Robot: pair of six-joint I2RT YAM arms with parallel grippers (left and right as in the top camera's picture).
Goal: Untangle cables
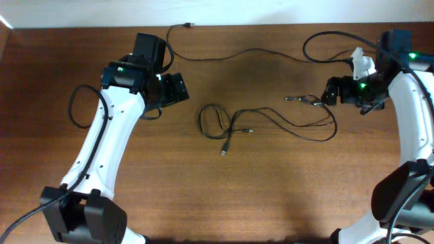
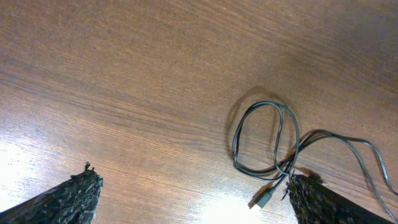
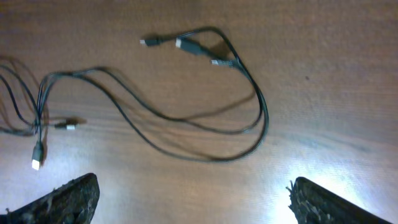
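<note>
Several thin black cables [image 1: 232, 122] lie tangled mid-table. They form a loop at the left and long strands running right to small plugs [image 1: 302, 100]. My left gripper [image 1: 175, 89] hovers open to the left of the loop. The left wrist view has the loop [image 2: 235, 146] and a USB plug [image 2: 264, 198] beside the right finger [image 2: 311, 202]; nothing sits between the jaws of this gripper [image 2: 191, 180]. My right gripper [image 1: 330, 91] hovers open beside the right-hand plugs. The right wrist view shows the curved strands [image 3: 266, 119] and plugs [image 3: 186, 45] ahead of its empty gripper [image 3: 193, 183].
Another thin black cable [image 1: 258, 49] snakes along the table's far side, with a plug [image 1: 190, 26] at the back edge. Both arm bases stand at the near corners, left [image 1: 81, 210] and right [image 1: 400, 196]. Bare wood lies in front of the tangle.
</note>
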